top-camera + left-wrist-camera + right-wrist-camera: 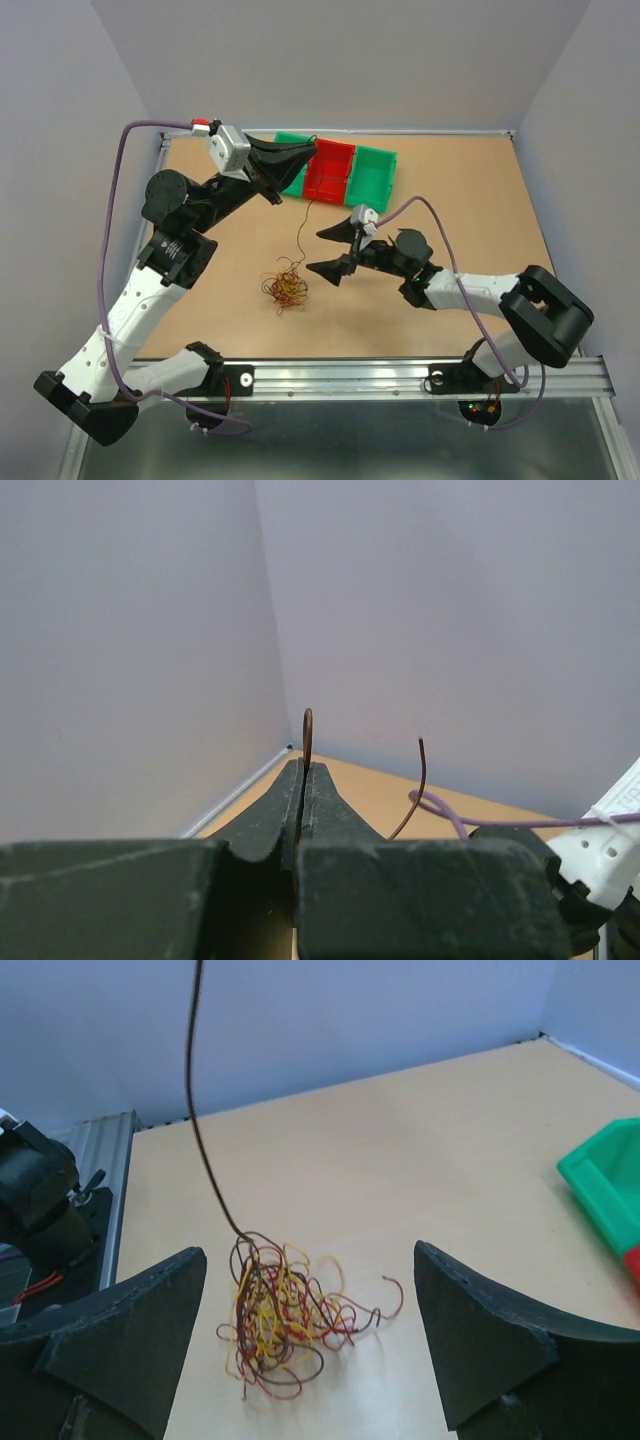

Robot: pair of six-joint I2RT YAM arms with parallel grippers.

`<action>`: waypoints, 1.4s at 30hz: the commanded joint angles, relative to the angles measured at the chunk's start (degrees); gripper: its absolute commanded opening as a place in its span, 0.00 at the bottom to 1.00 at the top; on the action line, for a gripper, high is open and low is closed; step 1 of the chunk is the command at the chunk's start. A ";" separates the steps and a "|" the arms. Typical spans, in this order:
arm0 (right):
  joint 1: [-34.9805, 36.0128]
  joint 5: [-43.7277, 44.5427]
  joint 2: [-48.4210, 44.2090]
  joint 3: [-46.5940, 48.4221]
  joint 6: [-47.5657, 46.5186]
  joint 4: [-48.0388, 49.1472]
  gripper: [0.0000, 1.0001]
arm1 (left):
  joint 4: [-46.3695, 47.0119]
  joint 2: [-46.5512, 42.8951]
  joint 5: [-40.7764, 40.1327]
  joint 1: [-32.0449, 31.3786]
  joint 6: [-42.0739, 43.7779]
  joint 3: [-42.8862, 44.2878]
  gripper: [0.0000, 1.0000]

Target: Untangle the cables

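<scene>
A tangle of thin yellow, red and brown cables (285, 288) lies on the table, and shows in the right wrist view (285, 1310). My left gripper (312, 155) is raised over the bins and shut on one brown cable (301, 225). That strand hangs from the jaws down into the tangle. In the left wrist view its looped end (307, 735) sticks up between the closed fingertips. My right gripper (327, 250) is open and empty, just right of the tangle. Its fingers (120, 1330) stand above and to the right of the tangle.
A row of bins, green (372, 175), red (330, 170) and green (293, 160), stands at the back of the table. The green bin's corner shows in the right wrist view (605, 1185). Purple arm cables (110, 260) loop beside both arms.
</scene>
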 commanded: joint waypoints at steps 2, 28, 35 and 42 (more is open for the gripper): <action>3.71 0.91 7.48 10.01 -3.53 2.08 0.88 | 3.77 -1.35 1.00 -0.17 0.08 3.67 0.00; 3.54 11.65 22.35 10.99 -5.12 -0.21 0.21 | -2.84 17.90 -28.27 -0.17 9.30 53.35 0.00; 0.64 16.55 16.12 2.57 -5.56 -0.21 0.22 | 0.59 16.76 -43.81 -0.17 13.34 53.34 0.00; -4.72 18.76 6.80 -5.71 -0.99 0.06 0.19 | 11.05 12.45 -53.31 -0.25 22.40 47.28 0.00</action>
